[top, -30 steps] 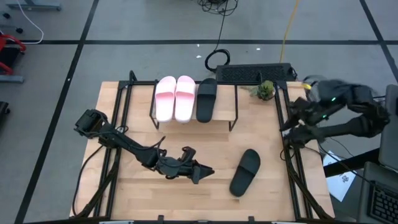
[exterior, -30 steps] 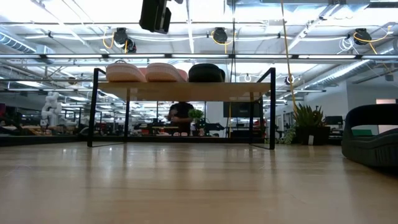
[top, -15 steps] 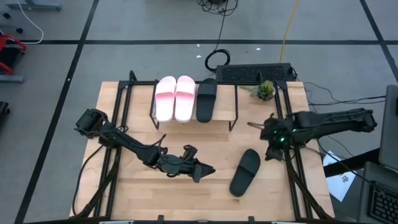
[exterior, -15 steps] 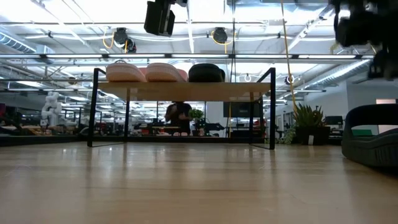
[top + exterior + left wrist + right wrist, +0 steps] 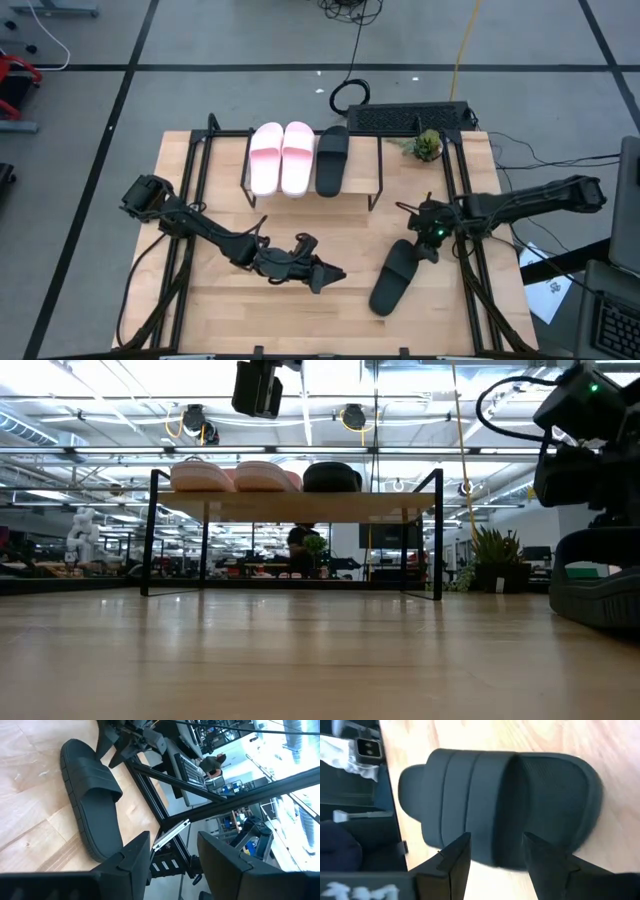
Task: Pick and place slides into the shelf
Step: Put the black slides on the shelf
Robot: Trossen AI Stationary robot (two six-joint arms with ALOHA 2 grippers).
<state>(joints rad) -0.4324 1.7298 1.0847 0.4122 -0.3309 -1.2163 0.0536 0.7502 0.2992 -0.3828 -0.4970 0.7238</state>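
The shelf (image 5: 350,178) stands at the table's far middle, carrying two pale pink slides (image 5: 281,157) and one black slide (image 5: 332,160) on its board. The other black slide (image 5: 393,277) lies flat, sole down, on the table right of centre. My right gripper (image 5: 424,240) hangs open just above that slide's far, strap end (image 5: 460,795), touching nothing; in the low view its fingers are out of sight. My left gripper (image 5: 330,275) is open, well above the table's middle and left of the loose slide (image 5: 95,805).
A small potted plant (image 5: 427,145) and a black keyboard-like unit (image 5: 410,118) sit at the far right. Black rails (image 5: 470,270) run along both table sides. Bare wood lies between the shelf and the loose slide. A person (image 5: 305,545) shows in the room behind.
My right arm has swung in from the table's right edge toward the loose black slide, moving left and down, and now stands over the slide's far end. The slides and the left arm have stayed put.
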